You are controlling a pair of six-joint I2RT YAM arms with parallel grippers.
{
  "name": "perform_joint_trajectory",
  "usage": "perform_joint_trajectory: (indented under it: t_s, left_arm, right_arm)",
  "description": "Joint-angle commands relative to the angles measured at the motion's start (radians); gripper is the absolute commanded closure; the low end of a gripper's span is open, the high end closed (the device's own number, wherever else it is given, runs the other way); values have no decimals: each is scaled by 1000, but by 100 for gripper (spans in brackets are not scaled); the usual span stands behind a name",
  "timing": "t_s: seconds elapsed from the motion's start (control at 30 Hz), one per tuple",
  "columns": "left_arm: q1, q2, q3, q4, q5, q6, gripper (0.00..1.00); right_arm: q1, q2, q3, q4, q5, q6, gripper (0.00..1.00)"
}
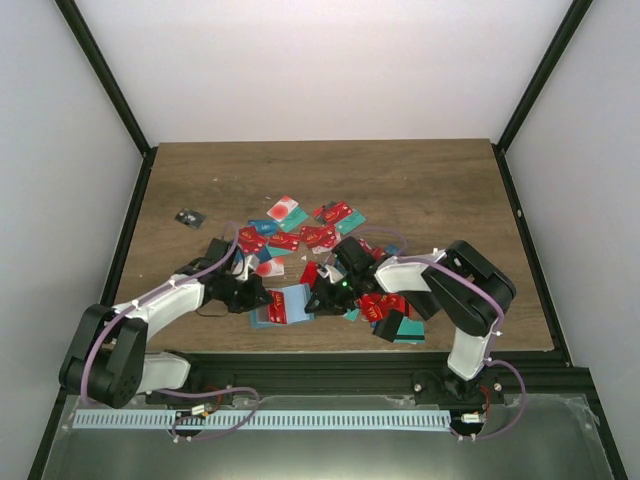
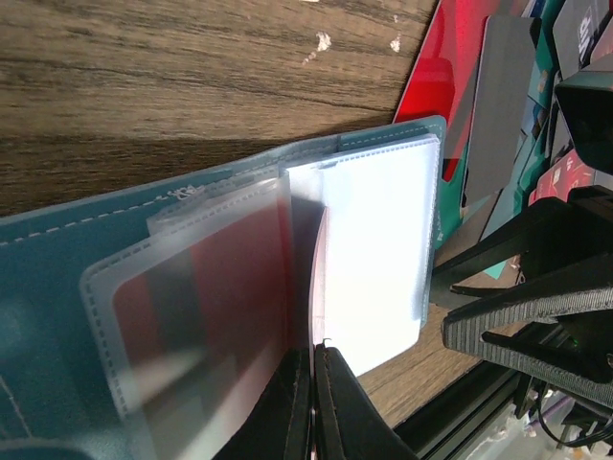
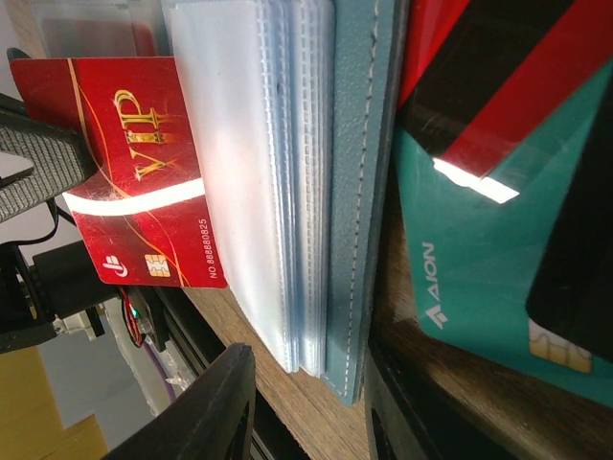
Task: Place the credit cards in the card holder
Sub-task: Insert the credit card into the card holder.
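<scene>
The teal-blue card holder (image 1: 283, 305) lies open near the table's front edge, its clear sleeves fanned (image 2: 374, 249) and its stitched cover (image 3: 359, 192) edge-on. My left gripper (image 1: 258, 293) (image 2: 313, 359) is shut on a red VIP credit card (image 3: 134, 172), which is partly inside a clear sleeve and edge-on in the left wrist view. My right gripper (image 1: 322, 297) (image 3: 308, 356) straddles the holder's right half. One finger is against the cover, and a small gap shows at the other. More credit cards (image 1: 300, 235) lie scattered behind and to the right.
A teal AION card (image 3: 479, 278) and red-and-black cards (image 3: 498, 86) lie right beside the holder. A black case (image 1: 390, 326) sits among the cards at front right. A small dark object (image 1: 187, 217) lies at far left. The black rail (image 1: 330, 360) runs just below the holder.
</scene>
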Motion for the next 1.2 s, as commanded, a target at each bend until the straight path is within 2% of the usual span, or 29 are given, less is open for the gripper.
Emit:
perform_joint_trajectory:
  t_s: [0.0,0.6,1.17]
  left_arm:
    - [13,13,20,17,-17,23,96]
    - [14,36,8,92,-7,22,96]
    - [15,67,-97,247,46,-8,96]
  right_arm:
    - [-5,46,4,-63,70,-29,65]
    - [-10,80,39,-100,68,-64,65]
    - [-26,125,96,-132,66,-93,66]
